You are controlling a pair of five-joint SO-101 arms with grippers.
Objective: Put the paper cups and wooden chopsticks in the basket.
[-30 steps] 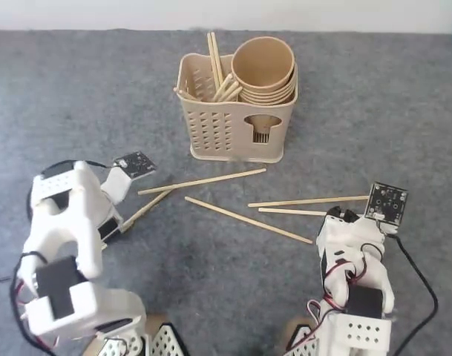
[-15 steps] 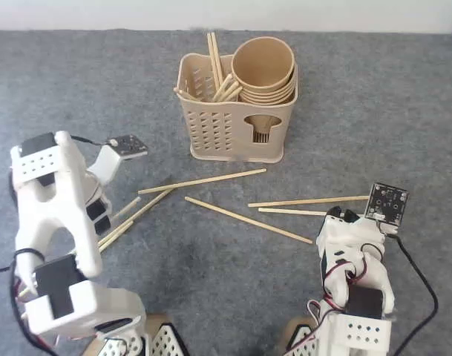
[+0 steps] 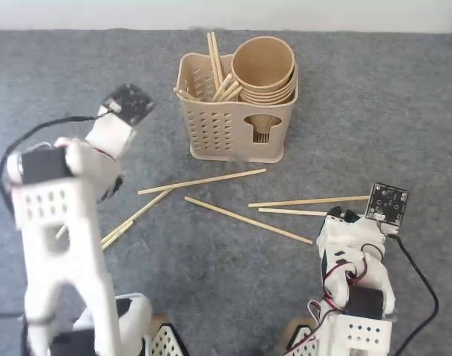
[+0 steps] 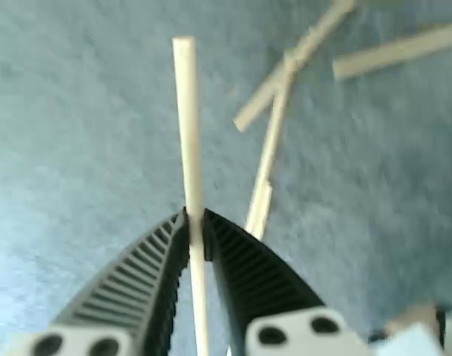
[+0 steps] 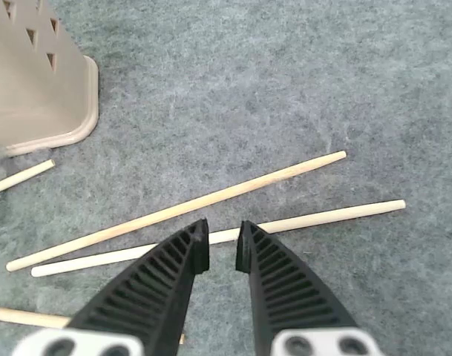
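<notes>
The beige basket (image 3: pixel 237 130) stands at the far middle and holds stacked paper cups (image 3: pixel 263 63) and several chopsticks (image 3: pixel 214 63). My left gripper (image 4: pixel 196 219) is shut on one wooden chopstick (image 4: pixel 185 126), held above the carpet at the left. More chopsticks (image 4: pixel 274 122) lie below it. Loose chopsticks (image 3: pixel 202 181) (image 3: pixel 248 219) (image 3: pixel 307 200) lie on the carpet in front of the basket. My right gripper (image 5: pixel 222 239) hovers low over two of them (image 5: pixel 181 209) (image 5: pixel 315 217), slightly open and holding nothing.
The grey carpet (image 3: pixel 374 111) covers the whole work area. A pair of chopsticks (image 3: pixel 133 219) lies beside the left arm (image 3: pixel 62 200). The right arm (image 3: pixel 352 256) sits at the near right. A basket corner (image 5: pixel 40 81) shows in the right wrist view.
The left arm has risen and its wrist has swung up and away from the near edge, carrying a chopstick. The right arm has not moved.
</notes>
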